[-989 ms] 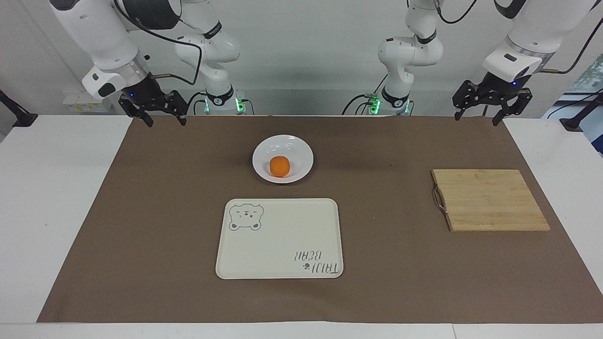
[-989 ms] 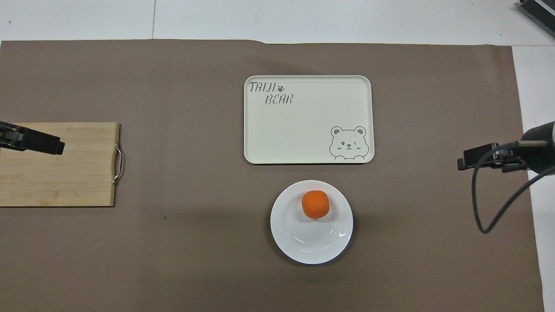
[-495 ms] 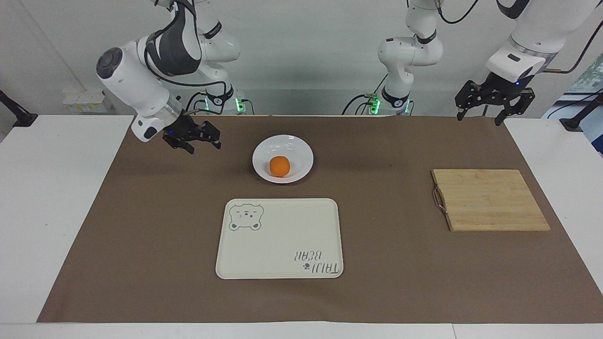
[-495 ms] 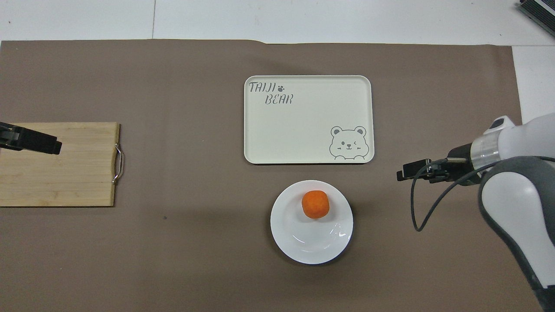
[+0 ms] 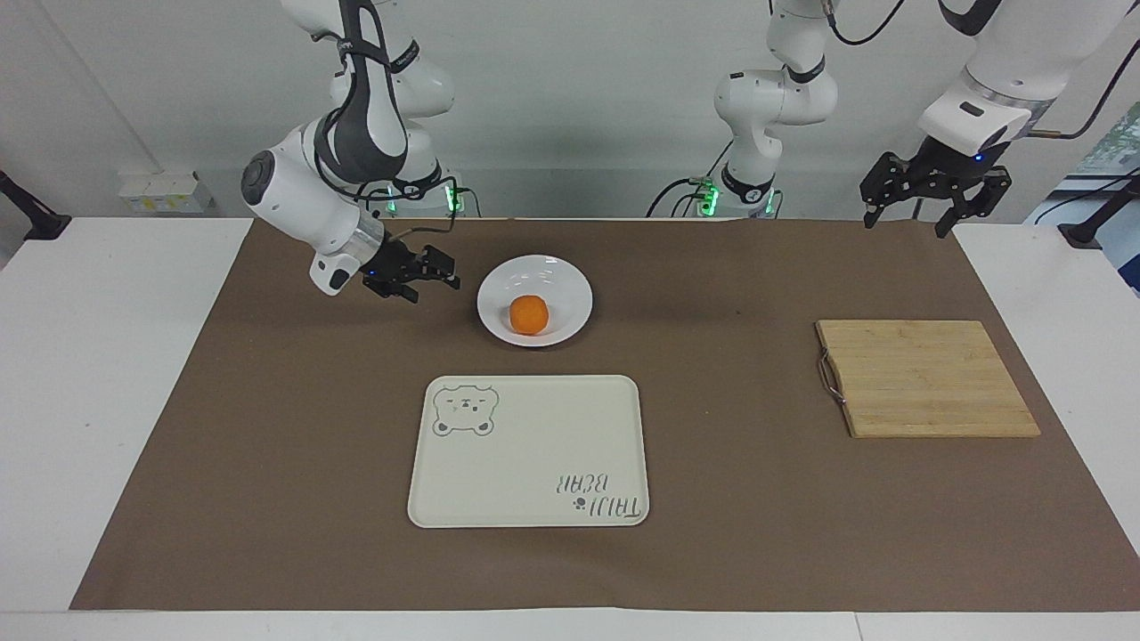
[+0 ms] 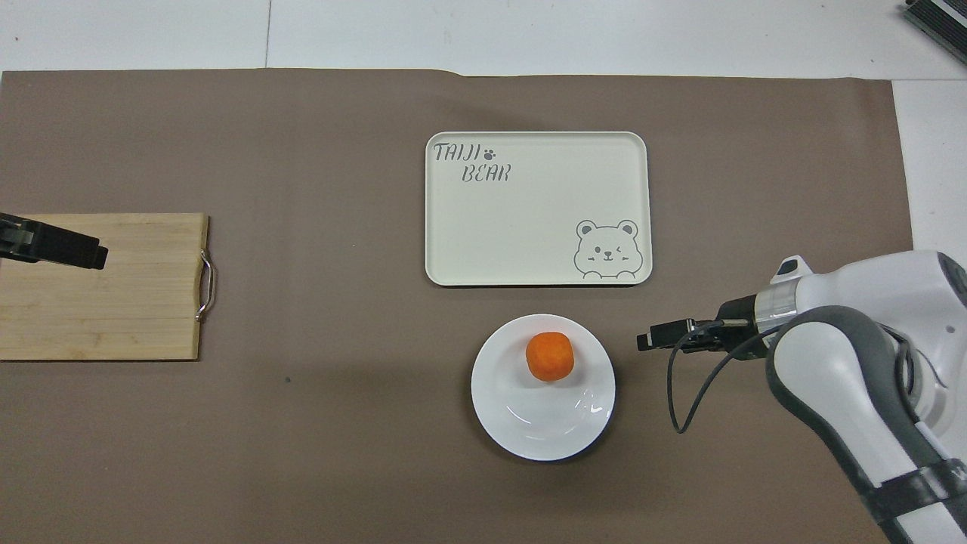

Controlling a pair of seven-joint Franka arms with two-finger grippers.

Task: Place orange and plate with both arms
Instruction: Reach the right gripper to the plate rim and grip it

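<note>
The orange (image 5: 529, 314) lies in the white plate (image 5: 573, 283), which stands on the brown mat nearer to the robots than the tray. In the overhead view the orange (image 6: 549, 356) sits in the part of the plate (image 6: 514, 432) farther from the robots. My right gripper (image 5: 452, 274) is low, turned sideways and open, just beside the plate's rim toward the right arm's end, apart from it. It shows in the overhead view (image 6: 644, 341) too. My left gripper (image 5: 902, 224) waits, open and empty, raised at the left arm's end; in the overhead view (image 6: 94, 257) it covers the cutting board.
A cream tray with a bear drawing (image 5: 534, 445) lies just farther from the robots than the plate; it also shows in the overhead view (image 6: 529, 227). A wooden cutting board with a metal handle (image 5: 926, 378) lies toward the left arm's end (image 6: 128, 310).
My right arm has swung down and in from the right arm's end of the table, bringing its gripper beside the plate. The left gripper has barely moved. Orange and plate are unmoved.
</note>
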